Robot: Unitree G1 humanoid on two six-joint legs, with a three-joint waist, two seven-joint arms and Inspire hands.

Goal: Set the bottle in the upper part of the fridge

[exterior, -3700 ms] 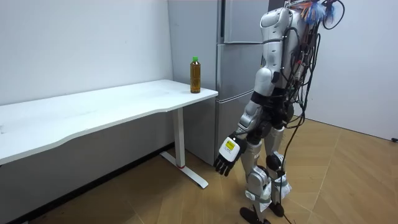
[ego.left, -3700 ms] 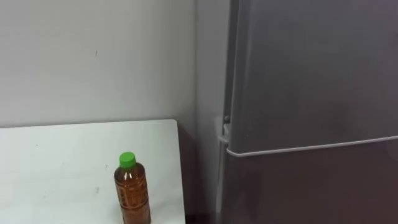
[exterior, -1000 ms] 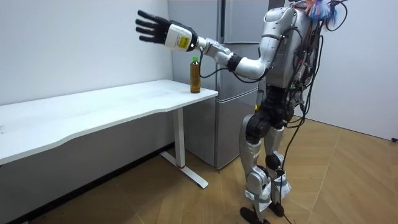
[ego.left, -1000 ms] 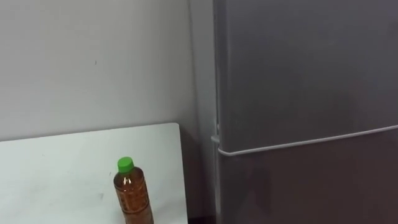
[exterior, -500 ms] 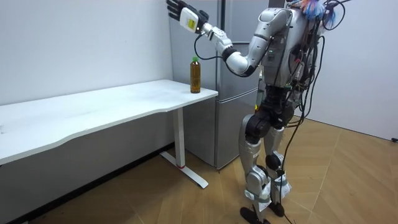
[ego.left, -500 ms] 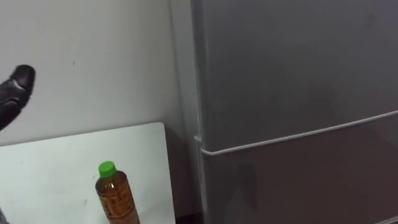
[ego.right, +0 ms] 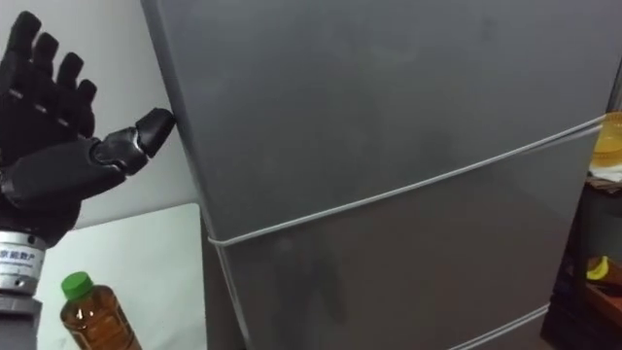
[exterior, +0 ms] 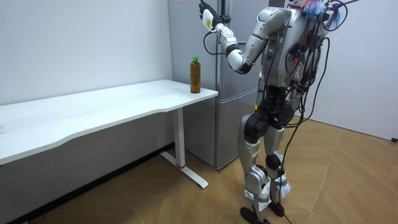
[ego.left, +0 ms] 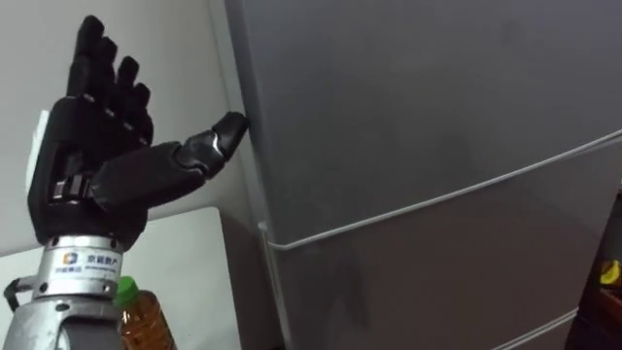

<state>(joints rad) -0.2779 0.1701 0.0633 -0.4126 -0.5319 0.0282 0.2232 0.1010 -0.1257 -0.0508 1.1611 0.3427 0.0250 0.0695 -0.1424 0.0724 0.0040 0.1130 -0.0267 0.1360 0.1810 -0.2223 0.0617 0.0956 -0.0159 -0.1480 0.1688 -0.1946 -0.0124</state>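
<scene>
Beside the upper fridge door [ego.left: 418, 97], the left hand [ego.left: 92, 160], fingers [ego.left: 107, 68] spread apart, should hook the door edge and pull steadily

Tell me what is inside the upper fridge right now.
Its door is shut, so the inside is hidden; only the grey front shows. The left hand, fingers straight, is raised beside the door's left edge. The bottle stands on the white table.

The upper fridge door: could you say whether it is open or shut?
Shut: the upper fridge door sits flush with the lower door, the open left hand at its edge.
</scene>
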